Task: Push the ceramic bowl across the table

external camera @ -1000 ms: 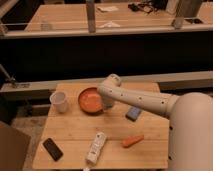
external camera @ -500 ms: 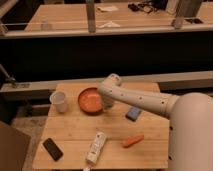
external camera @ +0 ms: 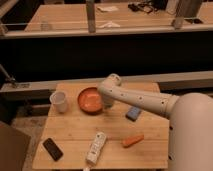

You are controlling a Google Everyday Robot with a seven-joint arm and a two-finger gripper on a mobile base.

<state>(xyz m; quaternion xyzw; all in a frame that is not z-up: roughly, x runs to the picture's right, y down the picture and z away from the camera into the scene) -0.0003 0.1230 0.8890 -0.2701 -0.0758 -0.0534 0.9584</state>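
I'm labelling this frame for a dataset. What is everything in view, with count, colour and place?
ceramic bowl: 1, orange-brown, back middle of the table
table: 1, light bamboo wood, foreground
cup: 1, white, left of the bowl, apart from it
phone: 1, black, front left of the table
remote-like bar: 1, white, front middle
carrot-like piece: 1, orange, front right
small block: 1, blue, right of the bowl
longer table: 1, wood with metal posts, background, small items on it too unclear to name
arm: 1, white, reaching in from the right
gripper: 1, white, shut, at the bowl's right edge
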